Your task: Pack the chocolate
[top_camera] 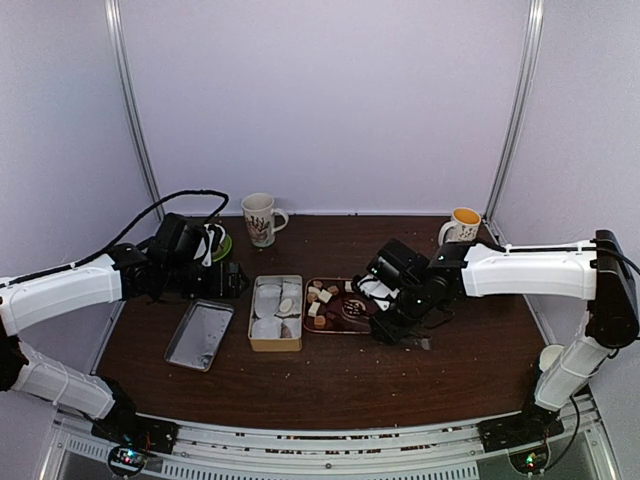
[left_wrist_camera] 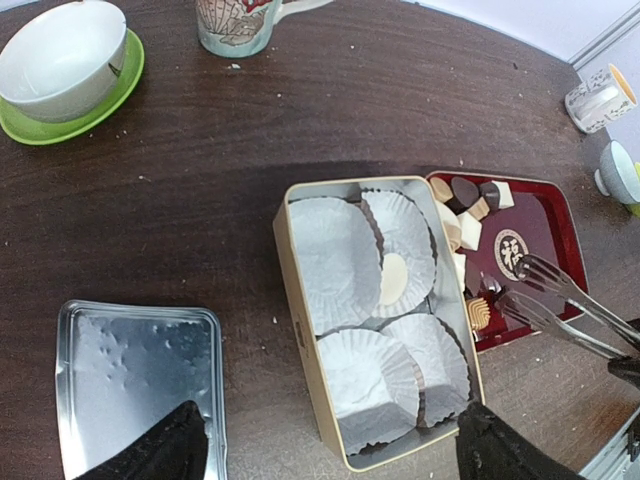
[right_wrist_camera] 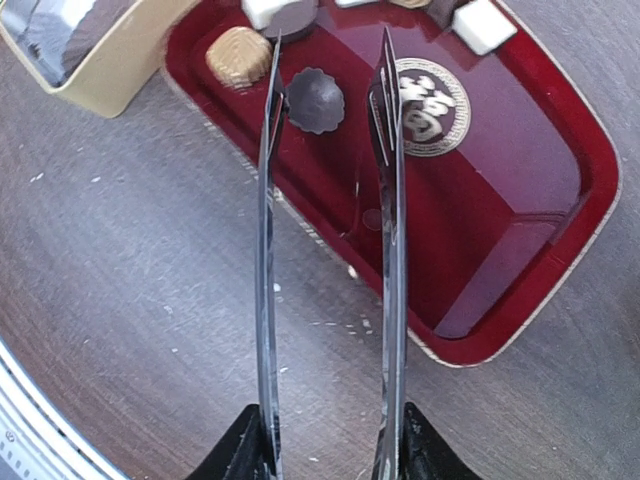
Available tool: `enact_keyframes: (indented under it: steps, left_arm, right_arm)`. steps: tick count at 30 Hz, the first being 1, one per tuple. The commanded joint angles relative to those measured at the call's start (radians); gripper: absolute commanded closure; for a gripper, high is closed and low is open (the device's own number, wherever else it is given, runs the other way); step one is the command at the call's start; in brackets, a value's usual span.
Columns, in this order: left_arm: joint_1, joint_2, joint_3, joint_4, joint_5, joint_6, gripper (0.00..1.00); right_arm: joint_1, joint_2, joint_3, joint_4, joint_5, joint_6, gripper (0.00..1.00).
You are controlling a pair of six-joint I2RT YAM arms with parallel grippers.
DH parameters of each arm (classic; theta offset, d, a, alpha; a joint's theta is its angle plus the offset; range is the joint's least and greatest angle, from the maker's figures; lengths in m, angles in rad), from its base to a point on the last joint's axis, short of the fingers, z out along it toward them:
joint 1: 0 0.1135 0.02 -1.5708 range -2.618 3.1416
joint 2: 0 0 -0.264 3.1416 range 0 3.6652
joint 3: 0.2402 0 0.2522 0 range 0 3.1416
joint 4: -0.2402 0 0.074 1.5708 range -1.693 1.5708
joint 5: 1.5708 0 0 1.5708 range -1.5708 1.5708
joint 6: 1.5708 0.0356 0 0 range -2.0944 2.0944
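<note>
The chocolate (top_camera: 322,298) lies as white, tan and dark bite-size pieces on a red tray (top_camera: 333,327). My right gripper (right_wrist_camera: 330,450) is shut on metal tongs (right_wrist_camera: 388,200), whose open tips straddle a dark round fluted piece (right_wrist_camera: 315,100). A tan ridged piece (right_wrist_camera: 238,57) and a white cube (right_wrist_camera: 483,25) lie nearby. A cream tin box (left_wrist_camera: 300,330) holds white paper cups; one cup holds a white round chocolate (left_wrist_camera: 394,280). My left gripper (left_wrist_camera: 330,455) is open and empty, hovering over the box's near end and the lid's corner.
A silver tin lid (top_camera: 200,335) lies left of the box. A white bowl on a green plate (left_wrist_camera: 70,60) and a patterned mug (top_camera: 260,218) stand at the back left. An orange-filled mug (top_camera: 463,226) stands at the back right.
</note>
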Motion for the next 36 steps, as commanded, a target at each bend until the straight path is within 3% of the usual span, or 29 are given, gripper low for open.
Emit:
enact_keyframes:
  steps: [1, 15, 26, 30, 36]
  left_arm:
    - [0.006, -0.006, 0.016, 0.014, 0.004, 0.012, 0.11]
    - [0.007, -0.004, 0.016, 0.014, 0.005, 0.011, 0.11]
    - [0.007, -0.007, 0.013, 0.014, 0.004, 0.010, 0.11]
    - [0.008, -0.009, 0.014, 0.013, 0.004, 0.011, 0.11]
    - [0.008, -0.008, 0.016, 0.014, 0.004, 0.011, 0.11]
  right_arm:
    - [-0.026, -0.018, 0.001, -0.007, 0.085, 0.032, 0.58]
    - [-0.038, -0.043, -0.030, 0.020, 0.006, 0.032, 0.52]
    - [-0.046, -0.004, -0.032, 0.010, 0.031, 0.067, 0.50]
    - [-0.059, 0.005, -0.034, 0.009, 0.004, 0.082, 0.55]
    - [-0.060, -0.018, -0.038, -0.001, -0.013, 0.090, 0.70]
